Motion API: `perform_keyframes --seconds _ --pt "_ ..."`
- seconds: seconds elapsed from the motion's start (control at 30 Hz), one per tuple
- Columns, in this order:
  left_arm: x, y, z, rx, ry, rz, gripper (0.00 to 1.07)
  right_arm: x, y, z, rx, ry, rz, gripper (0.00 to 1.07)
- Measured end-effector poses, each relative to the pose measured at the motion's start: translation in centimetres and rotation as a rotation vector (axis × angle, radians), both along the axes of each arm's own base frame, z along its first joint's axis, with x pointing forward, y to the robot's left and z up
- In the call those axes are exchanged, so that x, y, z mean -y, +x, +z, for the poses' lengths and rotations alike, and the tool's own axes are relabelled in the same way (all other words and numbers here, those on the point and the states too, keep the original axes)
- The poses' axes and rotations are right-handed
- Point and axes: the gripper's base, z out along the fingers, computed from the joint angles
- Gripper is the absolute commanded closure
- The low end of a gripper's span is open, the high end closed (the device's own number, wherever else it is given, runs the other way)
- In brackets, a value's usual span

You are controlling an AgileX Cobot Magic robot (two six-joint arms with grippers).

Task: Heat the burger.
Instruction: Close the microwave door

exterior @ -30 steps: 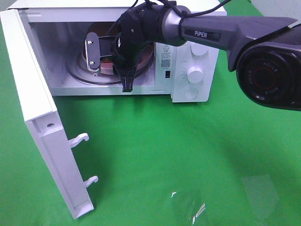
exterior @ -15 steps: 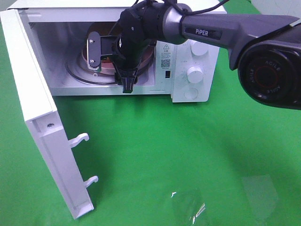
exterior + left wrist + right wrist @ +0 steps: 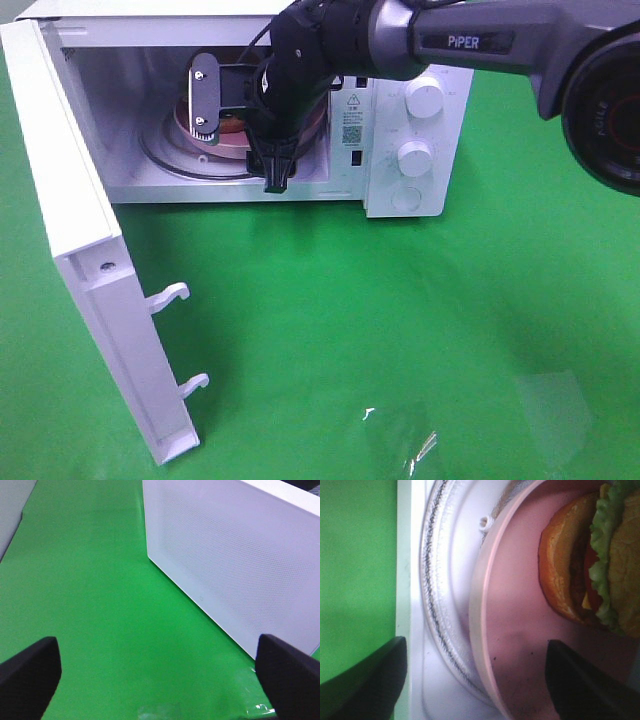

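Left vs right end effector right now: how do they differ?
Right end effector sits inside the open microwave; left end effector is outside, over green cloth. Right's fingers straddle the pink plate rim by the burger; left's straddle nothing. Shared: both open, gripping nothing.

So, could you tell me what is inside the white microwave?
A round pink plate holding the golden-bunned burger rests on the clear glass turntable. In the high view the right hand covers most of it.
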Motion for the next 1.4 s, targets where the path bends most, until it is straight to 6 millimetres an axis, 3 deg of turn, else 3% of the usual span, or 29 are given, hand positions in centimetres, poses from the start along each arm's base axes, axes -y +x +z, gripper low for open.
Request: perform_keyframes --seconds 0.27,0.57,0.9,1.4 --pt "0.0 0.0 0.0 0.000 0.000 0.000 0.09 0.7 -1.2 0.5 0.013 0.012 0.016 0.33" --pt "0.0 0.0 0.0 0.000 0.000 0.000 0.09 2.2 -3.9 1.0 0.077 0.017 0.097 0.33" --pt "0.0 0.0 0.0 0.000 0.000 0.000 0.09 4.2 -7.5 1.5 0.109 0.038 0.143 0.33" --pt "0.0 0.0 0.0 0.000 0.000 0.000 0.09 8.8 -13.9 4.1 0.123 0.136 0.114 0.33"
